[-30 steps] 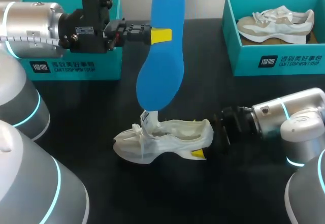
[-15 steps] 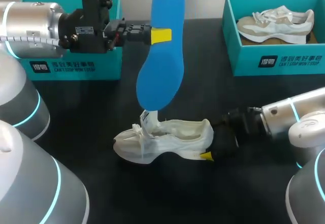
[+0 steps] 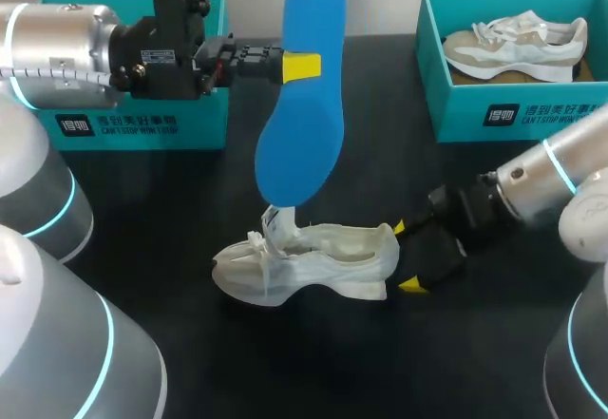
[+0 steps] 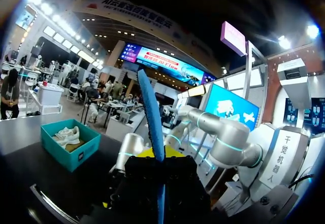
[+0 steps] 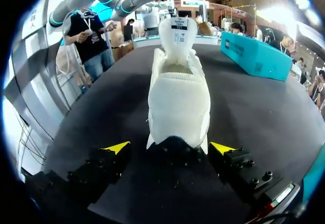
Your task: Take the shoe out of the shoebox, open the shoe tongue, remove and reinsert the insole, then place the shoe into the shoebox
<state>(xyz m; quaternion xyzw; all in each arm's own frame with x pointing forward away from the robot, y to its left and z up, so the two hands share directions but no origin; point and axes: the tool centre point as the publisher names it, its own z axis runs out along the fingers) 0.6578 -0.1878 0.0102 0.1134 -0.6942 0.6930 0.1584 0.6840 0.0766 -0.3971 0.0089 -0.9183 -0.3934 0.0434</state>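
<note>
Head view: left pincer [image 3: 302, 66] clamped the light, floppy insole [image 3: 285, 153] above the shoe [image 3: 313, 265]; right pincer [image 3: 406, 257] gaped empty behind the shoe's firmer heel, likely its best hold.

Insole [image 3: 296, 124] blue; shoe [image 3: 323, 259] white; shoebox [image 3: 518, 115] teal, black print; table [image 3: 171, 200] black.

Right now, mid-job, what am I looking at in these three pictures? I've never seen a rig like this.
Two robot arms work at a black table. The head view looks down from above and behind. Each round picture comes from a camera on one arm's wrist. The left gripper is shut on a blue insole, holding it upright in the air. A white shoe lies on the table, tongue raised. The right gripper is open at its heel. At the back stand a left shoebox and a right shoebox holding a second shoe.
</note>
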